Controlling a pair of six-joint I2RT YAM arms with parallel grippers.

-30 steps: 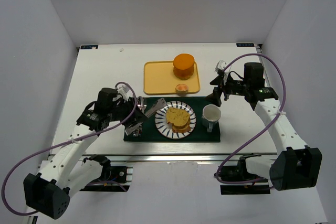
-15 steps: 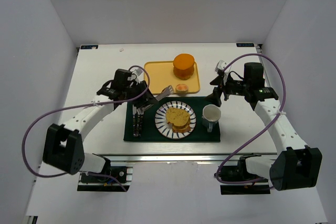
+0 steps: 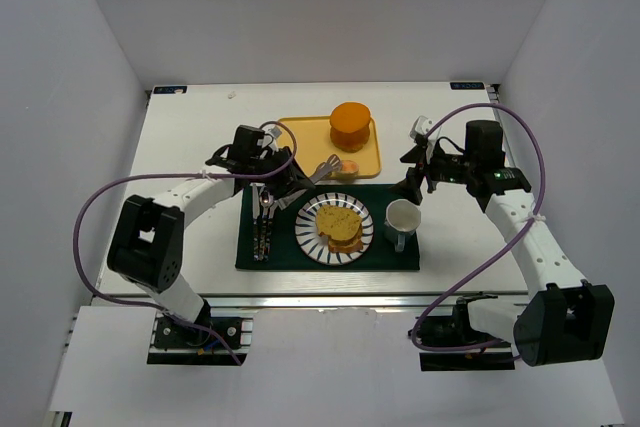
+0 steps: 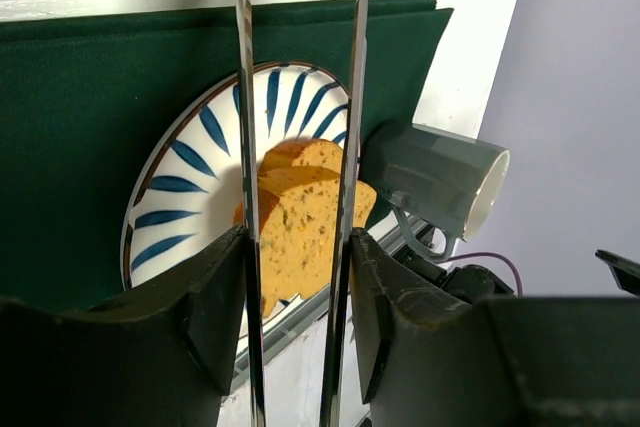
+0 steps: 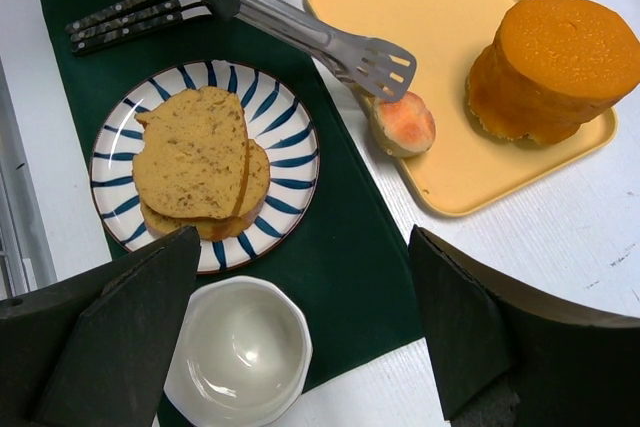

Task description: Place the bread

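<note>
Two slices of bread (image 3: 338, 224) lie stacked on a blue-striped plate (image 3: 305, 235) on a dark green mat; they also show in the right wrist view (image 5: 195, 159) and the left wrist view (image 4: 298, 219). My left gripper (image 3: 283, 179) (image 4: 298, 287) is shut on metal tongs (image 3: 318, 168) (image 5: 300, 35). The tong tips are empty and reach just past the plate's far edge, next to a small peach-coloured piece (image 5: 403, 124). My right gripper (image 3: 412, 183) (image 5: 300, 347) is open and empty above a white cup (image 5: 238, 362).
A yellow tray (image 3: 300, 147) behind the mat holds a thick orange puck (image 3: 351, 125) and the small peach piece (image 3: 347, 168). The white cup (image 3: 402, 219) stands right of the plate. Cutlery (image 3: 262, 232) lies on the mat's left side.
My left arm has swung from the mat's left edge up and right, carrying the tongs; their tips now sit by the tray's front edge. The right arm has not moved.
</note>
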